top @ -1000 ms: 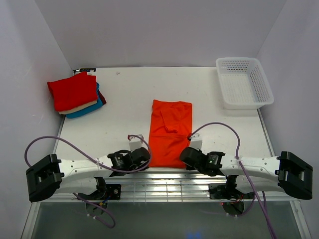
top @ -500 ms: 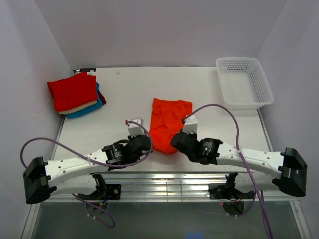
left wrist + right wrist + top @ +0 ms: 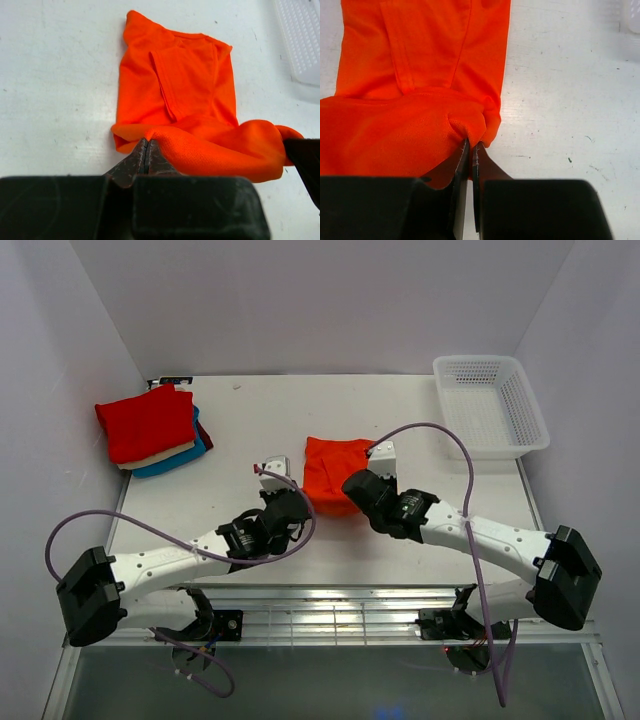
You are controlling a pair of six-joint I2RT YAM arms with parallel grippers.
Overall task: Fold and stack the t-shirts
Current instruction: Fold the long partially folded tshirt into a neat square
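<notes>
White table (image 3: 250,420), top view. Left arm (image 3: 170,565) reaches in from 7 o'clock, right arm (image 3: 490,535) from 5 o'clock, both meeting near table centre.

White mesh basket (image 3: 478,361) at 1 o'clock, far right corner.

Stack of folded t-shirts at 10 o'clock by the left wall: red shirt (image 3: 147,422) on top, cream shirt (image 3: 160,458) edge under it, teal-blue shirt (image 3: 178,462) edge below that.

Orange t-shirt (image 3: 330,472) at table centre, well apart from stack and basket. Far half lies flat on the table. Near edge is raised in a bulging fold strung between the two grippers, clear in the left wrist view (image 3: 180,90) and the right wrist view (image 3: 420,60).

Left gripper (image 3: 296,504) at the shirt's 7 o'clock corner, jaws pressed together, pinching orange cloth (image 3: 146,152).

Right gripper (image 3: 352,498) at the shirt's 5 o'clock corner, jaws nearly together, pinching the orange fold (image 3: 471,150).
</notes>
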